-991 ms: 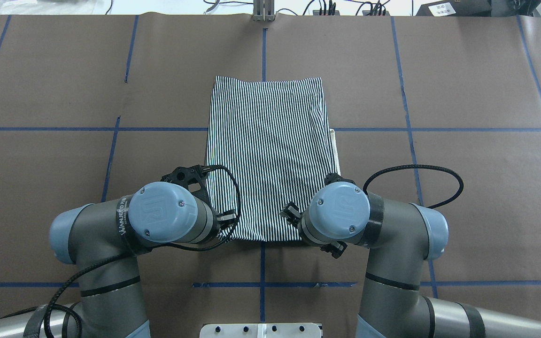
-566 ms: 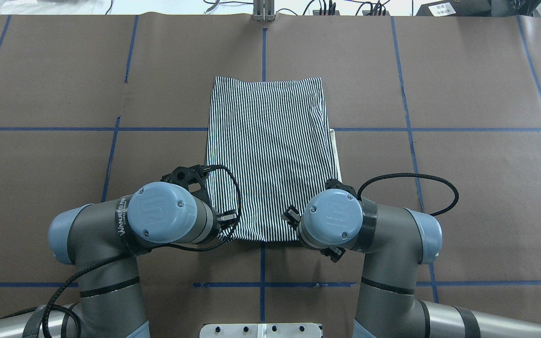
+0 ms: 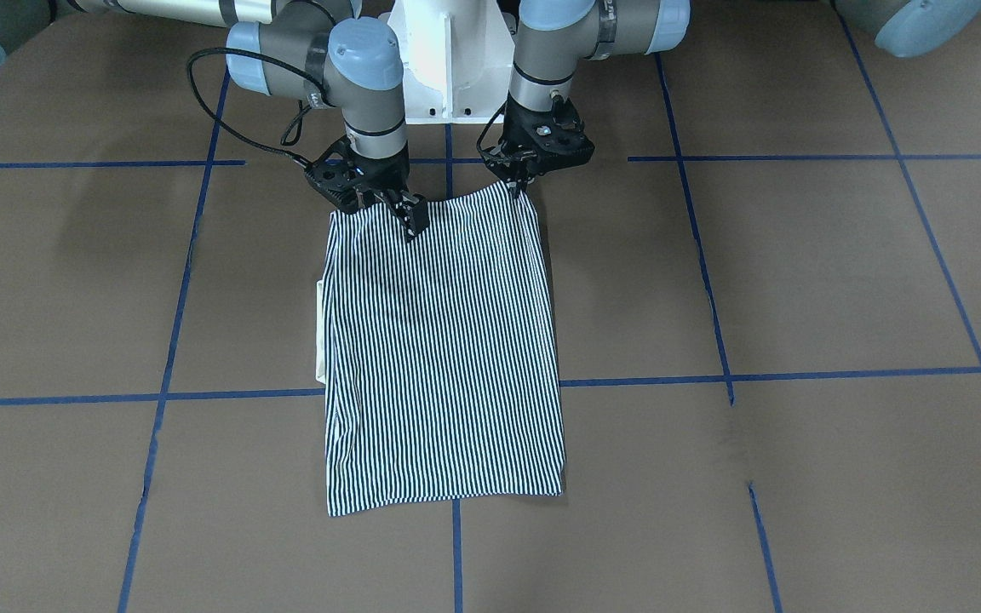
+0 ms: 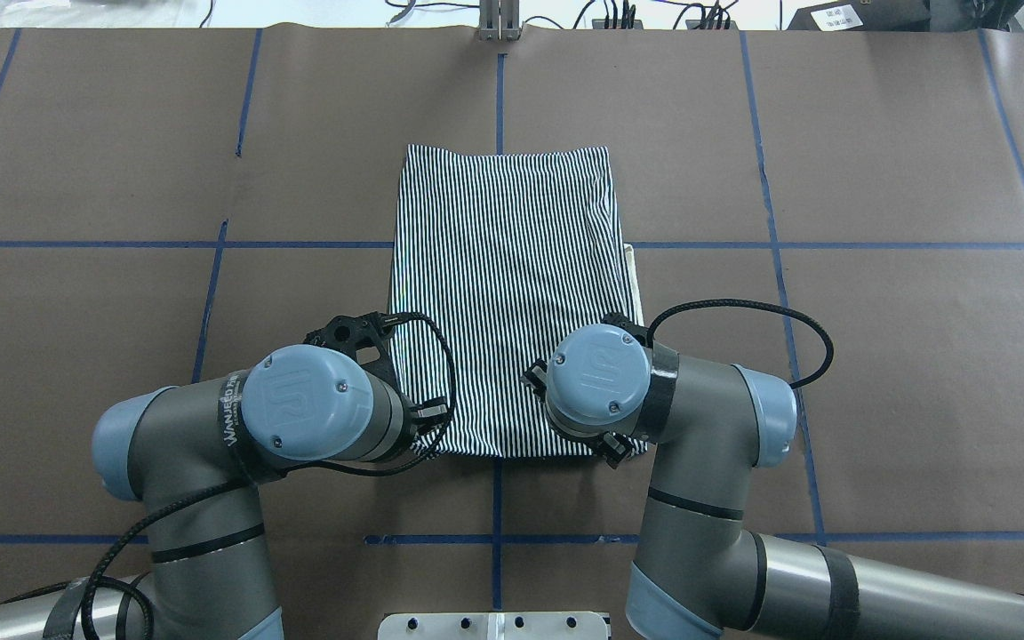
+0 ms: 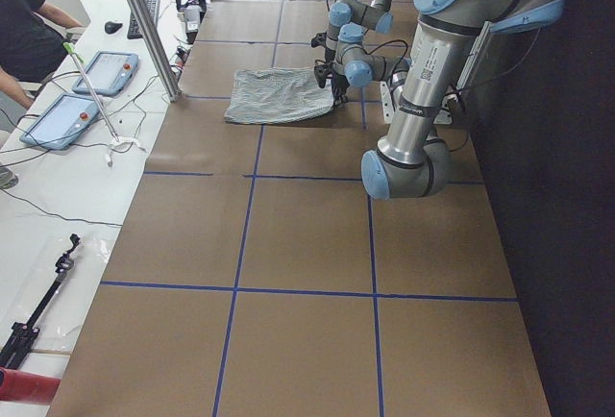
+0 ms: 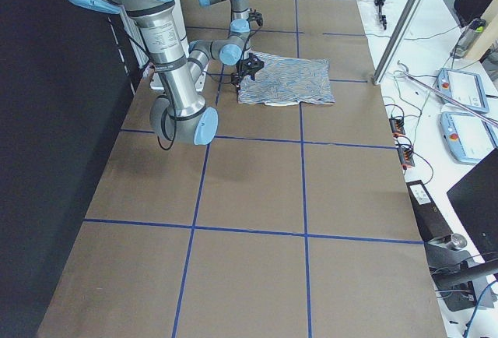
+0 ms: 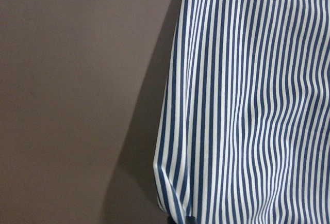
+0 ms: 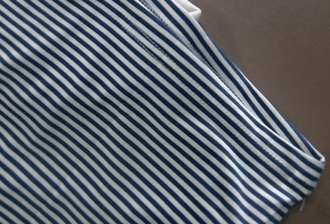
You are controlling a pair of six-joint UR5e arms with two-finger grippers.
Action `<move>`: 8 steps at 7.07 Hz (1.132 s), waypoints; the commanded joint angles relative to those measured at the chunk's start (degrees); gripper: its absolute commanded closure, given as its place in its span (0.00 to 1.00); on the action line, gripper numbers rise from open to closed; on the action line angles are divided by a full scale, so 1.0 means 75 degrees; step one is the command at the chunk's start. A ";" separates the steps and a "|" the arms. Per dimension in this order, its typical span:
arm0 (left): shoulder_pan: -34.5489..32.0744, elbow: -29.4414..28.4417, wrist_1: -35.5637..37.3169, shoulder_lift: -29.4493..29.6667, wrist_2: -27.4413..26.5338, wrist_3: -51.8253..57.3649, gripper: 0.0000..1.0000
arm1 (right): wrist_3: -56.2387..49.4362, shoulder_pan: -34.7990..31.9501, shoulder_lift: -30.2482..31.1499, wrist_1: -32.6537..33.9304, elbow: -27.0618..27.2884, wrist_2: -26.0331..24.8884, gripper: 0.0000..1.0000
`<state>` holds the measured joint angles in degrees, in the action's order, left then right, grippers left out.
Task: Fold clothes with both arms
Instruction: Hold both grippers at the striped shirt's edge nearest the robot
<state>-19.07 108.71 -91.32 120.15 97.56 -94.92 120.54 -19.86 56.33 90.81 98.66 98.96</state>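
Closest in, the white base (image 3: 450,60) stands behind both wrists. Just past it, my left gripper (image 3: 518,182) is down at the near edge of the shirt (image 3: 444,340), clenched on the corner there. The cloth peaks up into its fingertips. On the left wrist camera the striped edge hangs clear of the table (image 3: 754,281), with a shadow under it.

My right gripper (image 3: 410,219) is over the same near edge, toward the other corner. Its fingers sit inward of that corner, down on the stripes. They are parted wide. Between the two grippers the near hem runs almost straight.

Beyond the grippers the shirt lies flat on the table, folded into a long narrow panel, with the stripes running away from them. Out past the right gripper's outer side, partway along the panel, a sliver of cream collar (image 3: 319,332) pokes out from under the long edge. The right wrist camera catches its corner too.

The far hem lies well beyond both grippers. A strip of blue tape (image 3: 456,545) runs on away from its middle, and other tape lines cross the brown table on either side.
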 commanded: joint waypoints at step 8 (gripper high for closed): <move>0.0012 0.0025 0.0000 0.0012 0.0011 -0.0023 1.00 | -0.0018 0.0187 -0.0069 0.0478 0.0041 0.0036 1.00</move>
<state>-18.99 108.89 -91.32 120.23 97.65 -95.09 120.43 -18.21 56.00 94.32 98.50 99.22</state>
